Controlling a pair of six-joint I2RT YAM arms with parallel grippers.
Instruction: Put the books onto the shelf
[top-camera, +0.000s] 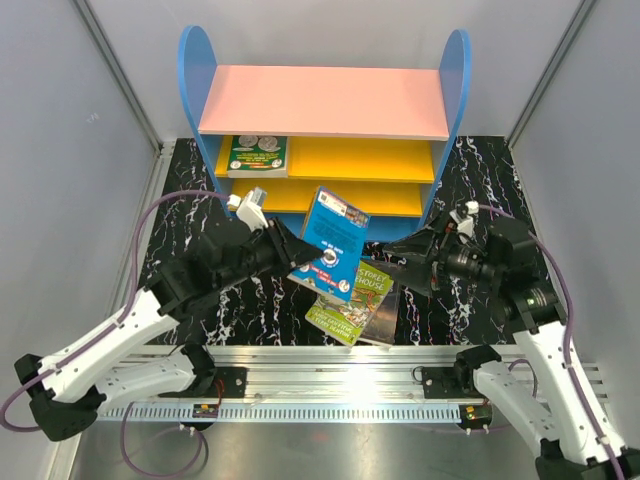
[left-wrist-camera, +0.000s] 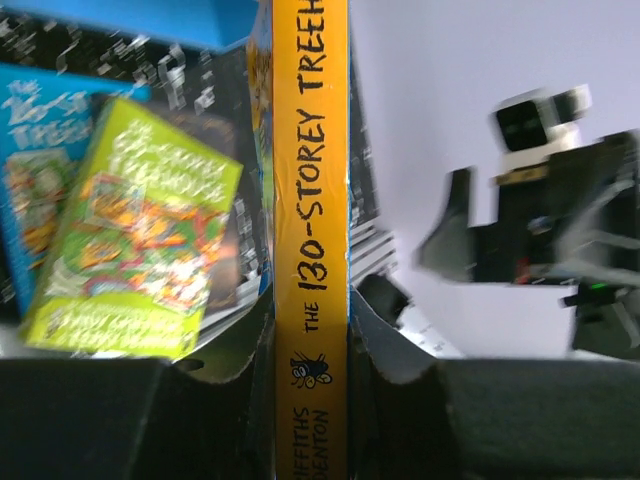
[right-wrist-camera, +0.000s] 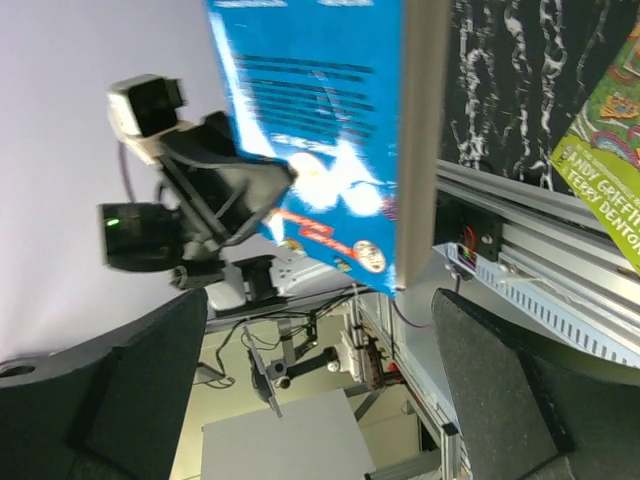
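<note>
My left gripper (top-camera: 297, 252) is shut on a blue book (top-camera: 333, 240) with a yellow spine (left-wrist-camera: 311, 200), and holds it tilted above the table in front of the shelf (top-camera: 320, 100). In the left wrist view its fingers (left-wrist-camera: 240, 370) press both covers. My right gripper (top-camera: 392, 262) stands open just right of that book, whose corner (right-wrist-camera: 330, 150) hangs above the gap between the open fingers (right-wrist-camera: 500, 390) without touching them. A green book (top-camera: 258, 155) lies on the upper yellow board. A yellow-green book (top-camera: 352, 300) lies on a dark book (top-camera: 385, 318) on the table. Another blue book (left-wrist-camera: 35, 190) lies beside them.
The shelf's lower yellow board (top-camera: 370, 197) lies just behind the held book. The black marbled table (top-camera: 480, 180) reaches the grey side walls. An aluminium rail (top-camera: 330, 385) runs along the near edge between the two arm bases.
</note>
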